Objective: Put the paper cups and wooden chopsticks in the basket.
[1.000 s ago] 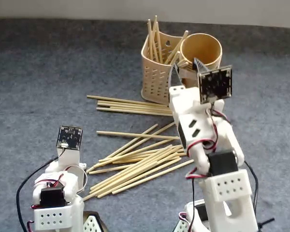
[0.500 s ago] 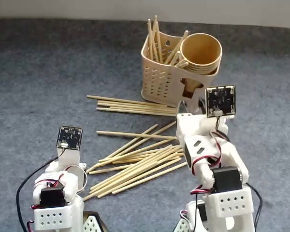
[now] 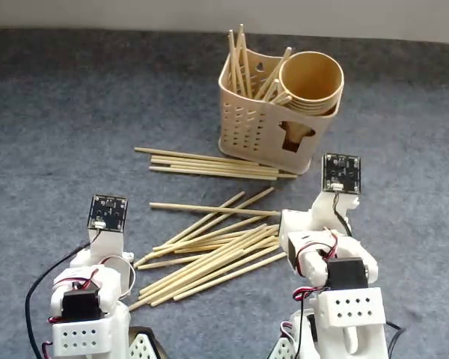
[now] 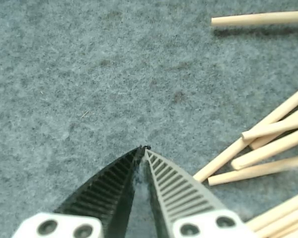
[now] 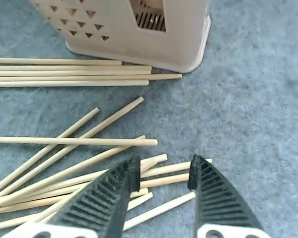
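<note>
We see the basket (image 3: 258, 131) in the upper centre of the high view: cream plastic, perforated walls, a cut-out handle hole on the side facing us, standing upright on the grey, felt-like worktop (image 3: 75, 112). The paper cups (image 3: 311, 78) are a nested stack, tan with the mouth open to the camera. They sit in the right part of the basket, and their rims stick up above its edge. The upright chopsticks (image 3: 239, 52) are pale wood, thin and round, and lean out of the basket's left part beside the cups. The row of chopsticks (image 3: 209, 164) lies flat on the worktop, roughly parallel, just in front of the basket's base. The loose chopsticks (image 3: 209, 250) are a bigger criss-crossed fan in the centre of the frame, between the two arms. The left arm (image 3: 90, 307) is at lower left and the right arm (image 3: 333, 277) at lower right. The left tool (image 4: 145, 148) has its tips pressed together with nothing between them; it is over bare worktop, with a few stick ends just beside it. The right tool (image 5: 165, 171) has its jaws spread apart and empty, poised over the near end of the loose chopsticks. We cannot tell whether it touches them.
</note>
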You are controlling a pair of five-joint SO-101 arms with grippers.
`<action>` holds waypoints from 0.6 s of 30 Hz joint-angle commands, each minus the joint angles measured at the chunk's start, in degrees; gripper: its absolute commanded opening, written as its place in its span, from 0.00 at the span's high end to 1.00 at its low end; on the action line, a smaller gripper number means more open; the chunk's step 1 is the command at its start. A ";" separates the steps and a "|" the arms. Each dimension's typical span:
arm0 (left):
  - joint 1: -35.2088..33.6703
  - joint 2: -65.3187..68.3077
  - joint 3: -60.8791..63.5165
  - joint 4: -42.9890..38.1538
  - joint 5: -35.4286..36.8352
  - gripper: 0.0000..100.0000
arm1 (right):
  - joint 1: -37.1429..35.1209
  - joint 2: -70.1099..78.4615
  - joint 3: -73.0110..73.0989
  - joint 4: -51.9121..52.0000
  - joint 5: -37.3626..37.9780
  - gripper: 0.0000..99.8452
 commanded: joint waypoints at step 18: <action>-0.40 -0.48 1.10 0.09 -0.18 0.98 | 0.48 35.47 -8.84 4.00 -19.43 0.83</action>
